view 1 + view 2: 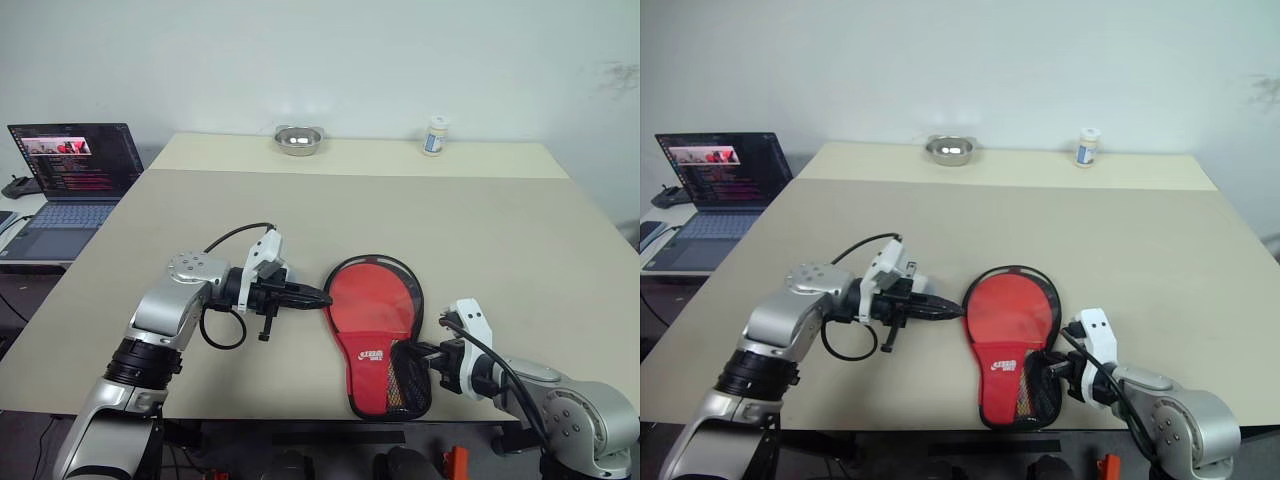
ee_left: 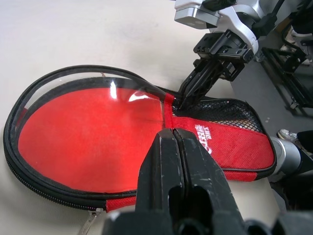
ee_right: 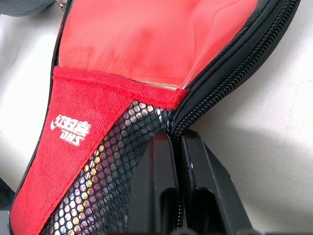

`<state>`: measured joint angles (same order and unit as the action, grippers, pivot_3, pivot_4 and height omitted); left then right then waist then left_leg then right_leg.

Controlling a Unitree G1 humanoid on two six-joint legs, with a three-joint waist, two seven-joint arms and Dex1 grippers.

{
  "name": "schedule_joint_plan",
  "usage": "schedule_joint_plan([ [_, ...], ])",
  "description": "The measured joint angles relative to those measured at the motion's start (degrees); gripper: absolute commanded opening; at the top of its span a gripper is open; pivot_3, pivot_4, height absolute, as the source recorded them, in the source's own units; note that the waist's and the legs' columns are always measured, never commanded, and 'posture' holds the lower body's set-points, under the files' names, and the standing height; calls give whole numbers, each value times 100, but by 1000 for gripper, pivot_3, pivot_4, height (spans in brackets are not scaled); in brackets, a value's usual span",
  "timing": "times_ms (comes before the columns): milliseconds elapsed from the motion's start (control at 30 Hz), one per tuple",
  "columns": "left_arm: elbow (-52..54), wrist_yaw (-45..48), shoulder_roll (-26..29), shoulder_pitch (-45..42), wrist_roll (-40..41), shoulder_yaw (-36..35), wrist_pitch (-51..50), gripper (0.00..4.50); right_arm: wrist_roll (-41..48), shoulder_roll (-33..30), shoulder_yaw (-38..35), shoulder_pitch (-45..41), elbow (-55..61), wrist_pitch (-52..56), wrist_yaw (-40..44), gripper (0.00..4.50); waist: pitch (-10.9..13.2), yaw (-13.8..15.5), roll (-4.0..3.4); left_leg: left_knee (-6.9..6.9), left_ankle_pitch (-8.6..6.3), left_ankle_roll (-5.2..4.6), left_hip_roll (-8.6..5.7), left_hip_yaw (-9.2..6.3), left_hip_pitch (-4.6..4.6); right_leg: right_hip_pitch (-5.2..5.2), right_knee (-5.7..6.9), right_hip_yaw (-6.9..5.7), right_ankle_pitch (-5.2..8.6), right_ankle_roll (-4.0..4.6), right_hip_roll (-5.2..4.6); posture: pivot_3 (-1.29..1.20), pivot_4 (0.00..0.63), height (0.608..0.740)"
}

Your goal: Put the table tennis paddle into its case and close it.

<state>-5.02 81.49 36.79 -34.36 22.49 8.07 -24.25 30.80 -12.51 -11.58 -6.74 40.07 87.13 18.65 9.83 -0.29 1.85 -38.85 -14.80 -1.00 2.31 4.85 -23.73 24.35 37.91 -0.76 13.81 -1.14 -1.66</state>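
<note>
Apparently the zipping step: right gripper [image 1: 437,352] pinches the case [image 1: 375,335] zipper edge; left gripper [image 1: 318,297], clenched empty, must steady it.

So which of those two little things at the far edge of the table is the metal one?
The small bowl, left of the white bottle; it is shiny and low, the bottle upright.
</note>
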Motion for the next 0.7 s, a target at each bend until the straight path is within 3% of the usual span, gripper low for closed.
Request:
schedule_joint_plan([
  [100,-4,-82,-13,0,-1,0,5,0,11,-262,37,40,15,-57,59,1659,0,0,0,0,0,0,0,0,0,0,-1,0,0,0,0,0,150,740],
  [233,-8,-211,-64,2,0,-1,6,0,92,-1202,392,130,264,-386,436,3036,1,0,1,0,0,-1,0,-1,-1,-1,-4,-1,7,-12,0,0,150,740],
  [367,-8,-378,-127,7,0,-3,5,0,282,-1680,416,39,370,-606,786,4436,1,1,2,-1,0,-1,3,-3,0,-1,-4,0,7,-13,4,0,150,740],
  [533,-7,-584,-171,29,0,-15,5,0,615,-2155,281,-454,332,-788,1161,4492,1,-2,2,0,0,-1,6,-4,1,-2,-4,-1,8,-13,6,0,150,740],
  [700,-22,-787,-195,49,0,-134,87,0,665,-1757,547,-1650,-323,-1747,1382,4492,3,-36,4,-1,0,-1,17,-4,4,-1,-5,1,6,-10,24,0,150,740],
])
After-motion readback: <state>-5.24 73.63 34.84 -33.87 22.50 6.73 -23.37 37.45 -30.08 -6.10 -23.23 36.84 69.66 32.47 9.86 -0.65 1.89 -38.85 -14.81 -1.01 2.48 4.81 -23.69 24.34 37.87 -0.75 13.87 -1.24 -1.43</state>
